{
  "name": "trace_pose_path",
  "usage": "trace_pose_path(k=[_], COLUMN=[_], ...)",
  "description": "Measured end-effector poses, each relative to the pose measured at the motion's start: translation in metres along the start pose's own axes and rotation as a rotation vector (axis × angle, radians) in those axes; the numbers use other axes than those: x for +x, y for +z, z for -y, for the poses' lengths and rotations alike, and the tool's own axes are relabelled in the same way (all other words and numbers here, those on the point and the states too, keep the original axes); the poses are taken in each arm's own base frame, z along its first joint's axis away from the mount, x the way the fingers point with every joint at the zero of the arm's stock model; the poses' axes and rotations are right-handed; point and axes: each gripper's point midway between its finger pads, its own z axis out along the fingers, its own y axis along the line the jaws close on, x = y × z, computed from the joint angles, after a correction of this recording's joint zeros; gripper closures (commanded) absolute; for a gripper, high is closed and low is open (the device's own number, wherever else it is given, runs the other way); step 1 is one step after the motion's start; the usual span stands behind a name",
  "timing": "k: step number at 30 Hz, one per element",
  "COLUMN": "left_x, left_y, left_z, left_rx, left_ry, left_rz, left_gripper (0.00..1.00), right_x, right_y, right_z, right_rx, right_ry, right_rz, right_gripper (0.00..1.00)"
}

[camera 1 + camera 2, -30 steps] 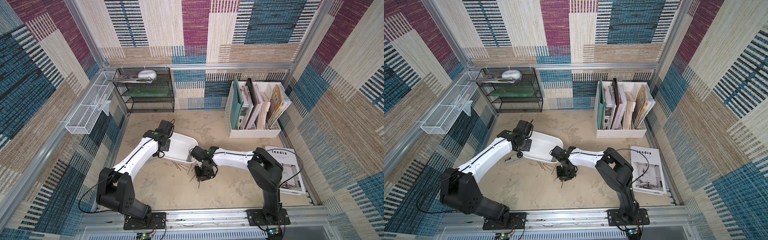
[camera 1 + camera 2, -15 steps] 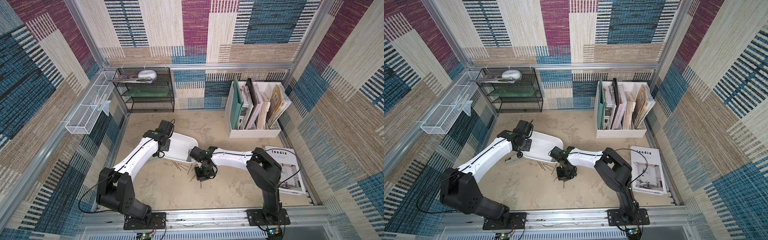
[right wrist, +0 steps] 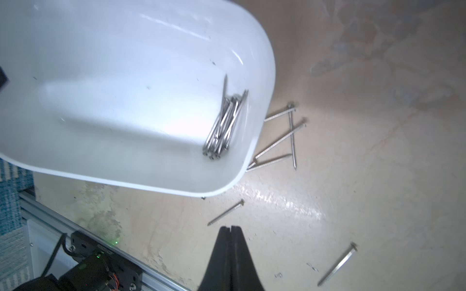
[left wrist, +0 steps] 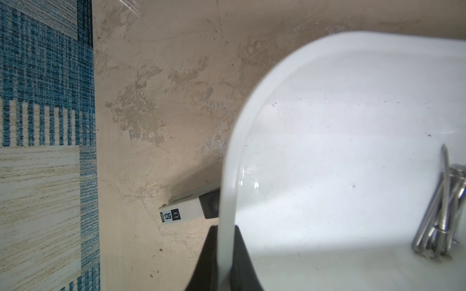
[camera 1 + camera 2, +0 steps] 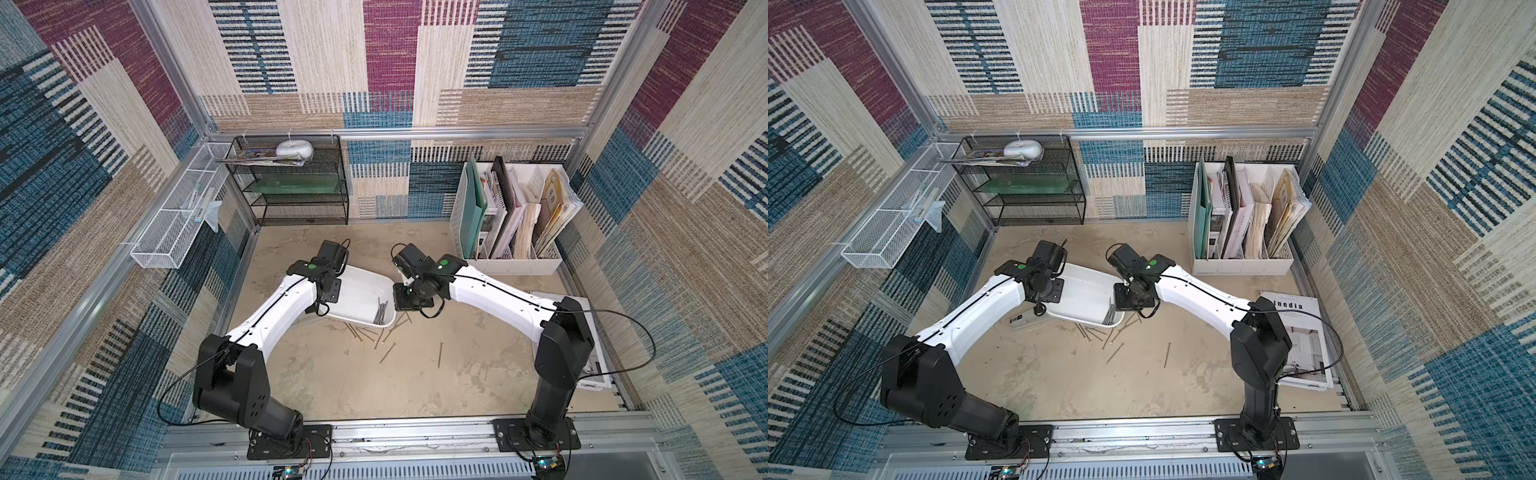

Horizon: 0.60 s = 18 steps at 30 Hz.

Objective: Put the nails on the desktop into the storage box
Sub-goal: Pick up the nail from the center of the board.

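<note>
Elbow (image 5: 226, 359) bent, left gripper (image 4: 224, 228) pinches the storage box (image 4: 327, 113) rim.

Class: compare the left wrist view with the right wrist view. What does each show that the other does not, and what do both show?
Left wrist only: the left gripper clamped on the storage box rim; a small white labelled pack partly under it.
Right wrist only: the right gripper, shut and empty; loose nails on the desktop.
Both: the box, bundled nails inside it, and the desktop.
</note>
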Motion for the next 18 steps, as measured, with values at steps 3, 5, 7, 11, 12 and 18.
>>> trace_pose_path(k=[3,5,7,11,12,18], left_x=[0.0,0.0,0.0,0.0,0.0,0.0], left_y=[0.0,0.0,0.0,0.001,0.001,0.001], left_z=[0.0,0.0,0.0,0.001,0.001,0.002], left_rx=[0.0,0.0,0.0,0.004,0.004,0.01], left_ry=[0.002,0.003,0.003,0.005,0.004,0.005], left_rz=[0.0,0.0,0.0,-0.003,-0.002,-0.004], left_gripper=[1.0,1.0,1.0,1.0,1.0,1.0], right_x=[-0.005,0.009,0.03,0.093,0.108,0.191], right_y=[0.008,0.012,0.009,-0.019,-0.023,-0.021], right_z=[0.0,0.013,0.038,0.086,0.096,0.153], right_rx=[0.004,0.041,0.112,0.165,0.171,0.223], right_ry=[-0.005,0.002,0.02,0.112,0.14,0.319], right_rz=[-0.01,-0.048,-0.081,-0.135,-0.148,-0.249], right_gripper=[0.96,0.7,0.57,0.5,0.47,0.42])
